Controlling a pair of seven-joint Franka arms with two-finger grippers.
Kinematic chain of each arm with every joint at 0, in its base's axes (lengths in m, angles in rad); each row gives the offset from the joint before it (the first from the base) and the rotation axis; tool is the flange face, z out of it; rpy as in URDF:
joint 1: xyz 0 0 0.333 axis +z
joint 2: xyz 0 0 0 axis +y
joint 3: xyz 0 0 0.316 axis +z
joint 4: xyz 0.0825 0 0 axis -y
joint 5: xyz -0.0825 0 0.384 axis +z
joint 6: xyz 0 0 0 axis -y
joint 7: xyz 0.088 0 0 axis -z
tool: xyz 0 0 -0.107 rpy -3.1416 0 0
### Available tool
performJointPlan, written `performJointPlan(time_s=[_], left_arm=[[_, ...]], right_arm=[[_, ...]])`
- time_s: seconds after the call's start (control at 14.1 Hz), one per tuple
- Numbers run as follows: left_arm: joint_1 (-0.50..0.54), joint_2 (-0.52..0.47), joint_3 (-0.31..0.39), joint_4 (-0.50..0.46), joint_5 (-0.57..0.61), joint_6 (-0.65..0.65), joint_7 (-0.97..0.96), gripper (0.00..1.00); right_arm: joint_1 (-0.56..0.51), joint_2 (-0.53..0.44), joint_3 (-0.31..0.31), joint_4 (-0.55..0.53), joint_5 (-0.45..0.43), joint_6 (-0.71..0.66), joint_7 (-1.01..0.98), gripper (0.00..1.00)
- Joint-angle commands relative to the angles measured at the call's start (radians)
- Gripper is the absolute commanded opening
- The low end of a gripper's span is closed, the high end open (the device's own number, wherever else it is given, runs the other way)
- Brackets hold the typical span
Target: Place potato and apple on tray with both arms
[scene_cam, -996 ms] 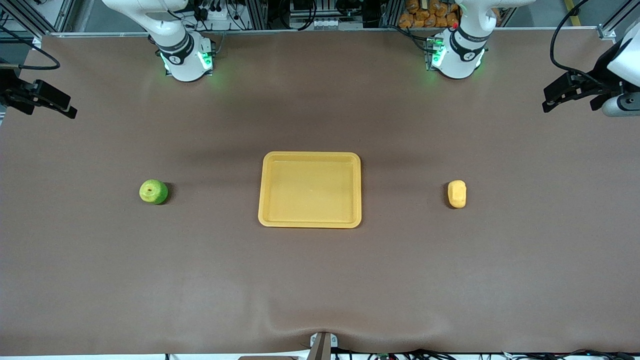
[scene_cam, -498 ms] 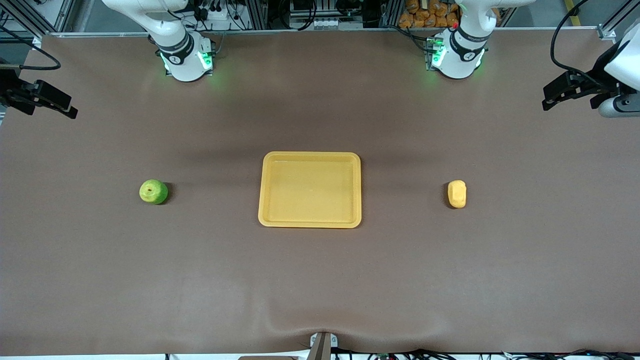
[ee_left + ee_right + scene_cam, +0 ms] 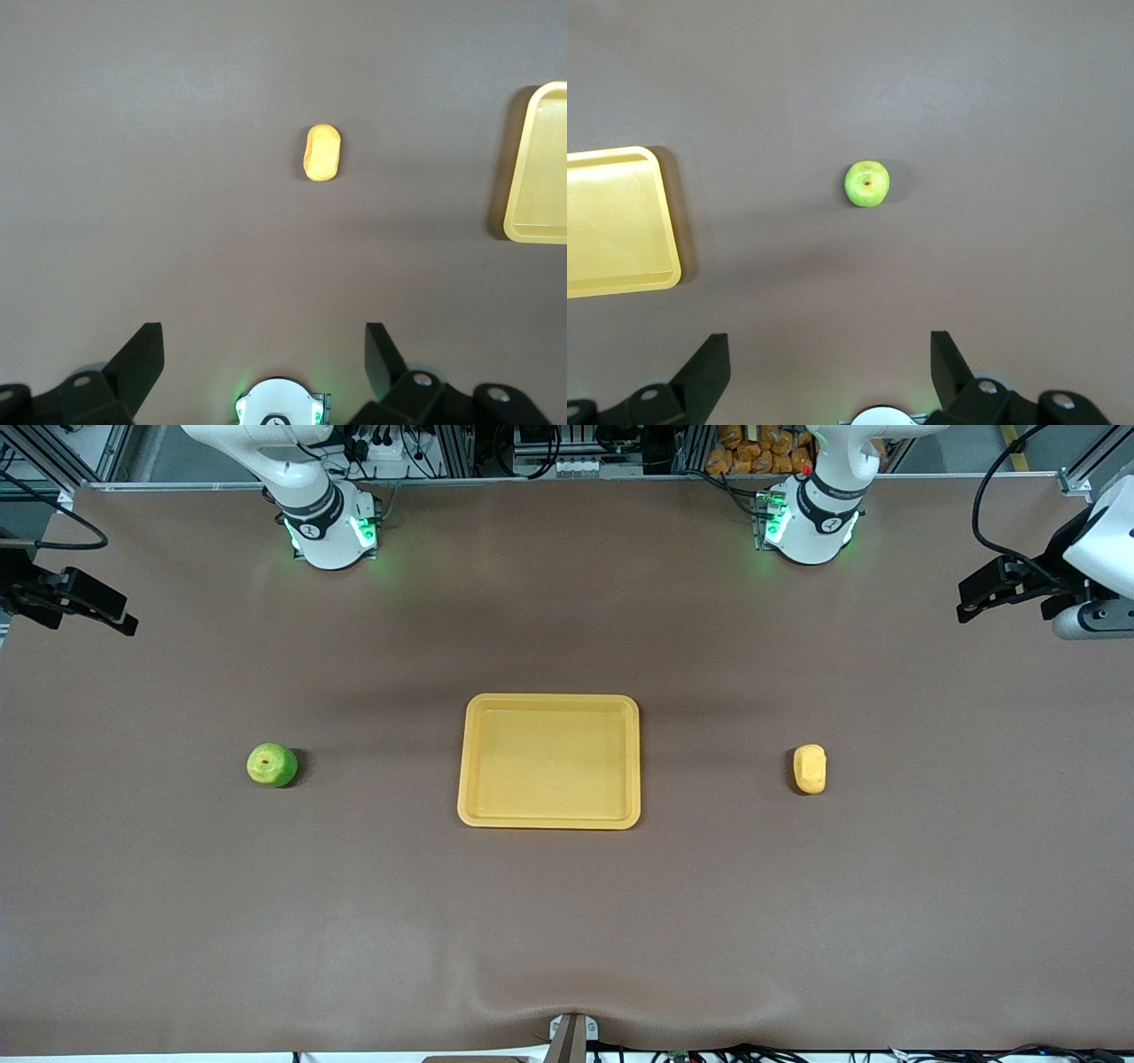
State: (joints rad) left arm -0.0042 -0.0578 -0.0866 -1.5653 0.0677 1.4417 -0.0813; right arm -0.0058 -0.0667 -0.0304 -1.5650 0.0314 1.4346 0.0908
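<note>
Viewing the table [image 3: 567, 921] from the front, we note the yellow-orange tray [image 3: 548, 817] at its centre with nothing on it. The green apple [image 3: 271, 765] sits on the brown surface toward the right arm's end, well apart from the tray. The potato [image 3: 810, 769] lies on the surface toward the left arm's end, also well apart from the tray, at about the same depth as the apple.

We record the left gripper [image 3: 983, 598] up in the air over the table's edge at its own end, and the right gripper [image 3: 93, 607] likewise over the edge at its end. In each wrist view we see the fingers [image 3: 142, 359] [image 3: 709, 363] spread wide apart, holding nothing, with the potato [image 3: 322, 153] and the apple [image 3: 867, 183] on the cloth below
</note>
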Motion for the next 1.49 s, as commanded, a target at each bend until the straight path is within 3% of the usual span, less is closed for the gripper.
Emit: performJointPlan(time_s=[0.0,0.5,1.42], left_arm=[[0.001,0.007,-0.001,-0.007,0.000,-0.012,0.018,1.00],[-0.005,0.042,-0.001,-0.027,-0.008,0.002,0.017,1.00],[-0.007,0.029,-0.002,-0.217,-0.008,0.204,0.003,1.00]], right_arm=[[0.003,0.025,0.001,0.030,-0.021,-0.010,0.000,1.00],[-0.002,0.039,0.001,0.039,-0.028,-0.003,0.000,1.00],[0.003,0.074,0.003,0.059,-0.028,-0.003,0.000,1.00]])
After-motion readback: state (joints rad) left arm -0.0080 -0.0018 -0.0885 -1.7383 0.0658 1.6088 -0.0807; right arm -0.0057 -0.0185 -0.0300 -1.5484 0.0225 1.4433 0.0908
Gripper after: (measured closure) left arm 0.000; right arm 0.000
